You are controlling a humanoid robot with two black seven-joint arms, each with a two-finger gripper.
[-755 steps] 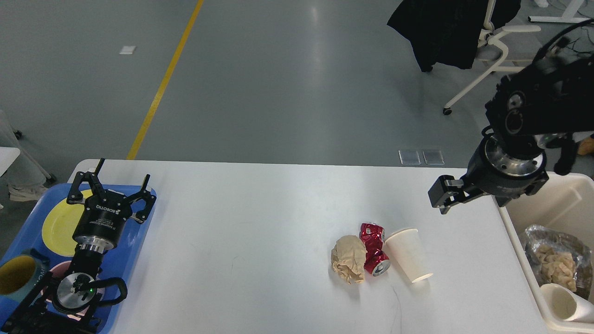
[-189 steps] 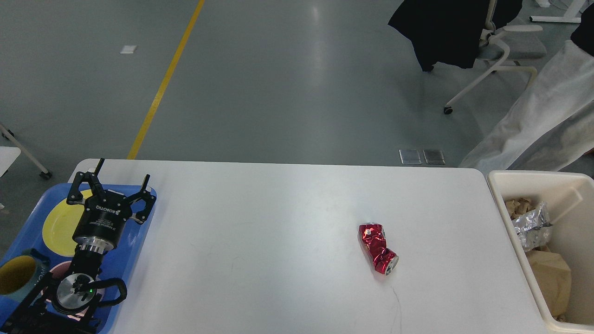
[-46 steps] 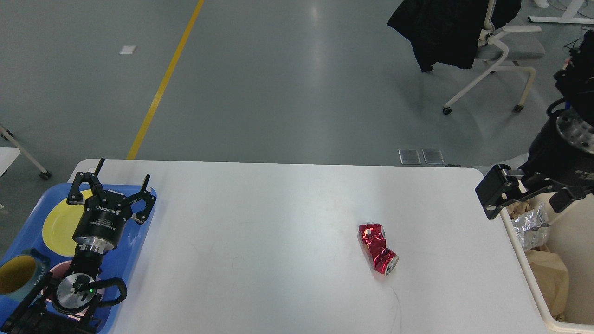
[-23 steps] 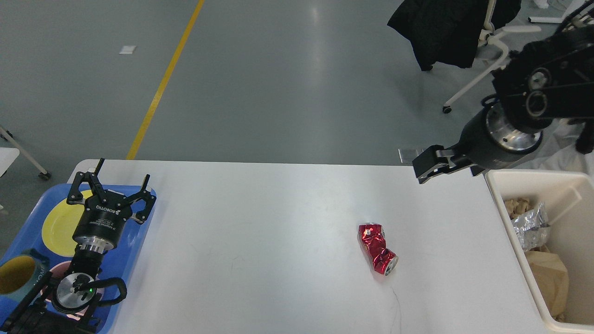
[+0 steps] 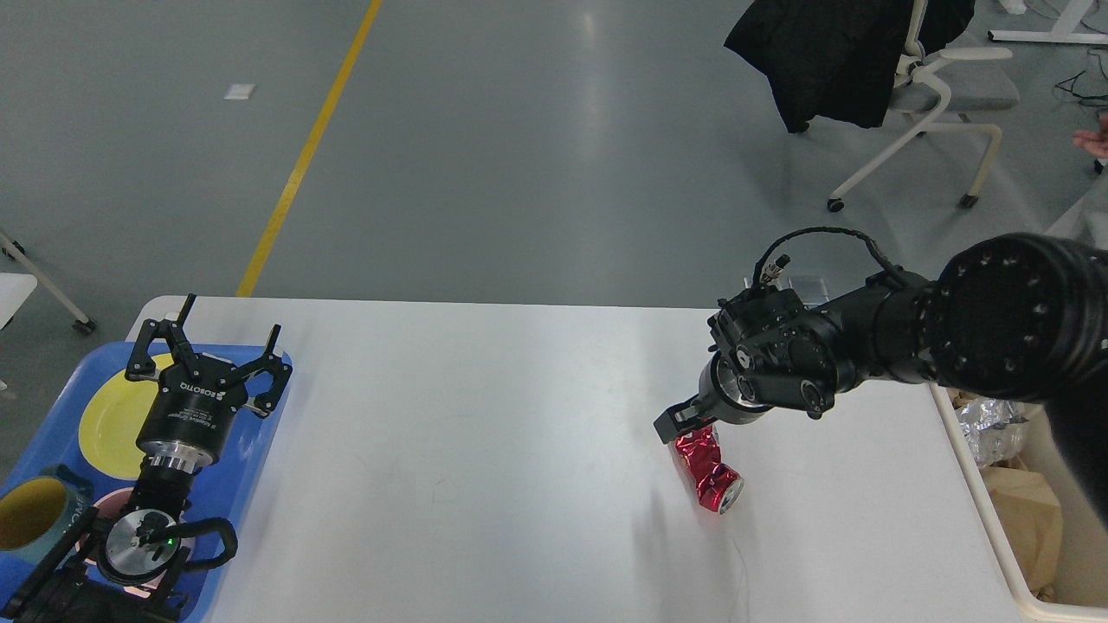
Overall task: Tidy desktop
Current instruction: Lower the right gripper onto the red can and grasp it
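Observation:
A crushed red can (image 5: 711,476) lies on the right half of the white desktop (image 5: 485,450). My right arm reaches in from the right, and my right gripper (image 5: 692,428) hangs low over the can's far end, covering it. Only one dark finger (image 5: 672,426) shows, so I cannot tell how the jaws stand or whether they touch the can. My left gripper (image 5: 208,346) is open and empty above the blue tray (image 5: 251,459) at the desktop's left end.
The tray holds a yellow plate (image 5: 108,415), a mug (image 5: 30,510) and a pink dish (image 5: 112,502). A cream bin (image 5: 978,510) off the right edge holds crumpled foil (image 5: 995,428) and brown paper (image 5: 1026,510). An office chair with a black coat (image 5: 831,52) stands behind.
The paper ball and paper cup beside the can are gone from the desktop. In the last second my right arm swung from the bin leftward and down onto the can. The left arm stayed still.

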